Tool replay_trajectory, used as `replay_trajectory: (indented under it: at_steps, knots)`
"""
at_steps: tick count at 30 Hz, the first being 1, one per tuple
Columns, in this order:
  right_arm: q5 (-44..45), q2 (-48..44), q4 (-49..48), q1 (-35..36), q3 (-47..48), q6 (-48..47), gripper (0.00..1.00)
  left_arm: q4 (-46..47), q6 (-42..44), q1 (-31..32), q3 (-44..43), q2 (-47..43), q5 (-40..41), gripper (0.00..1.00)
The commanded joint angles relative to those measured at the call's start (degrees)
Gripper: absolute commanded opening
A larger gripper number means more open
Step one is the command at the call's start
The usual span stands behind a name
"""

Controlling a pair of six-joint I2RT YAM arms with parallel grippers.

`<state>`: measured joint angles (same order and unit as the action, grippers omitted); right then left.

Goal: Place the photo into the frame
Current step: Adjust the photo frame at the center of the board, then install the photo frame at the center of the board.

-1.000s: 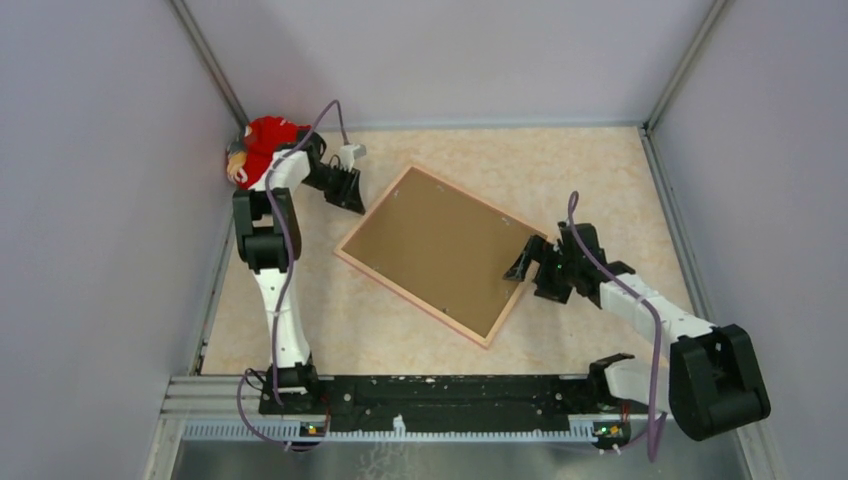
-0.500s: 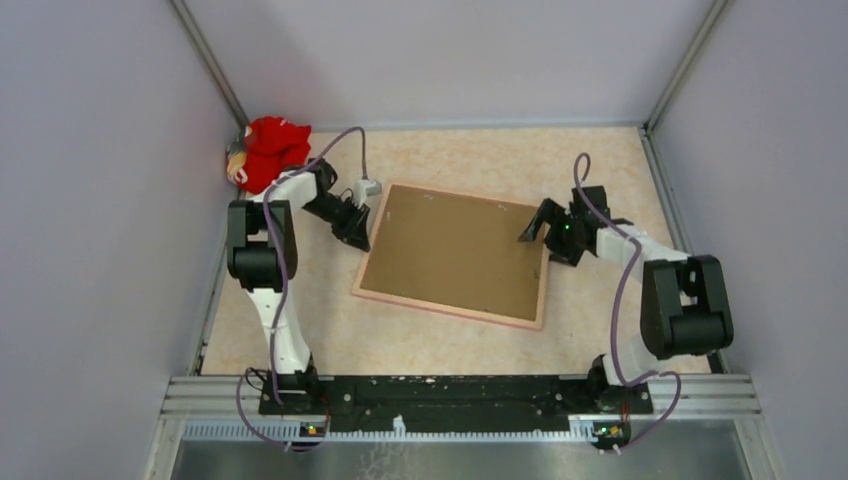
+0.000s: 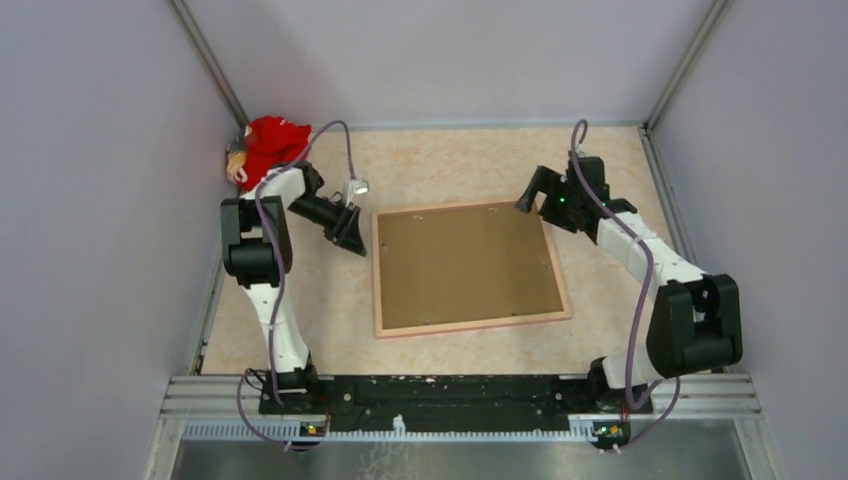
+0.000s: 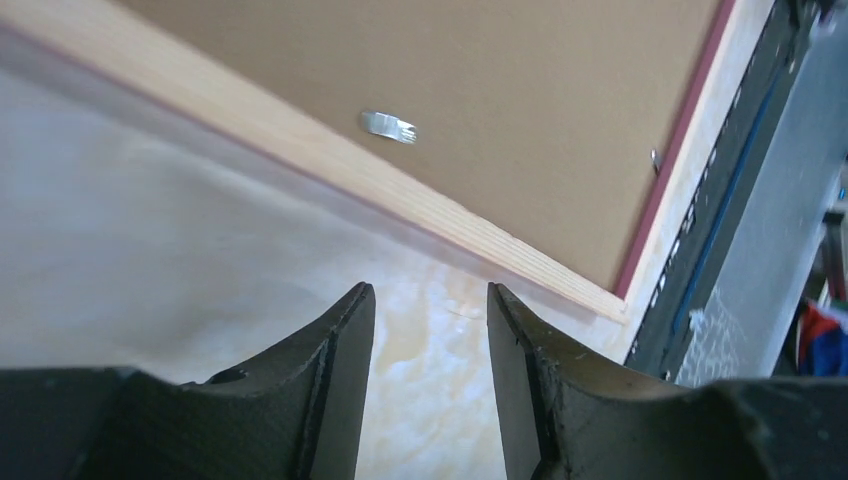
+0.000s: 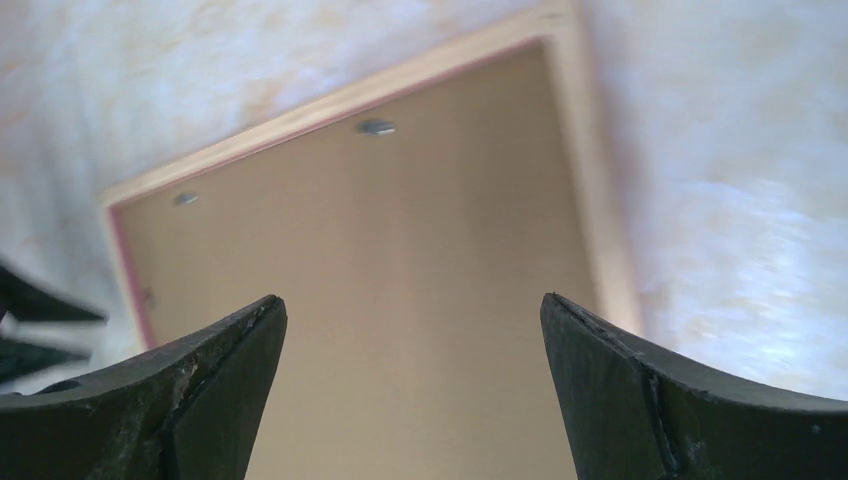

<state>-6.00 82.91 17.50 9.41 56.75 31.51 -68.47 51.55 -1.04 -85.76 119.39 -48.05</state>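
My left gripper (image 3: 352, 232) hangs with jaws narrowly parted and empty, just left of the frame (image 3: 470, 325). The frame lies back-up mid-table with the brown backing board (image 3: 462, 265) seated inside it, its long axis running left-right. My right gripper (image 3: 535, 203) hovers wide open and empty at the frame's far-right corner.

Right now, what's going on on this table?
Two robot arms flank a picture frame lying face down, its brown backing board showing. The left gripper sits by the frame's left edge; the right gripper hovers over its far right corner. Both are open and hold nothing. No photo is visible.
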Motion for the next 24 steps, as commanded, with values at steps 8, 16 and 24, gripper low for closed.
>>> replay_trajectory:
  at_steps: [8, 16, 24]
  knots:
    - [-12.3, 12.4, -16.3, 22.1, 9.8, 0.1, 0.85, 5.9, -12.7, -2.2, -5.0, 7.8, -12.0, 0.46]
    - [-17.0, 25.9, -22.1, 30.4, 18.1, -0.3, 0.82, 9.7, -15.9, -2.2, -3.5, 9.0, -11.8, 0.31]
    - [-20.1, 37.0, -23.6, 32.9, 26.7, -0.1, 0.81, 12.0, -17.1, -2.2, -2.1, 10.1, -10.3, 0.2]
